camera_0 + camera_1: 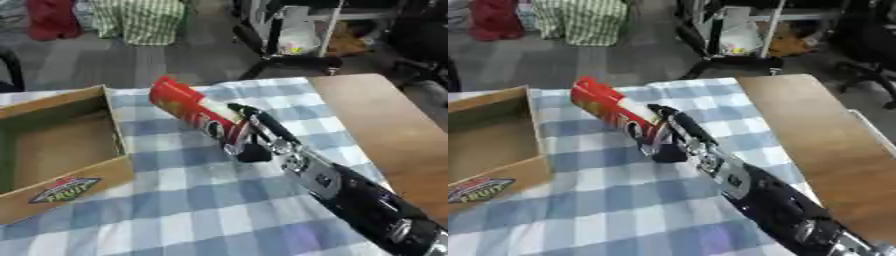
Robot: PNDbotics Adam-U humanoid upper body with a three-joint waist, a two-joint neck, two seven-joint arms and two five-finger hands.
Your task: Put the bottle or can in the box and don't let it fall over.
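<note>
Can (188,107): 1 red tube-shaped item, tilted, top leaning toward the far left, lower end inside the right hand (249,137). Location: over the checked cloth (201,200) on the counter (385,130), right of the box (66,187) and apart from it. Fingers (262,122): curled round the can's lower part, gripping it. Left hand: not visible. Box: 1 cardboard, open top, empty where visible, printed label on the near wall. Step, as judged: carrying toward the box. Next move calls for travel left over the box wall, and lowering the can in on its side before release.
</note>
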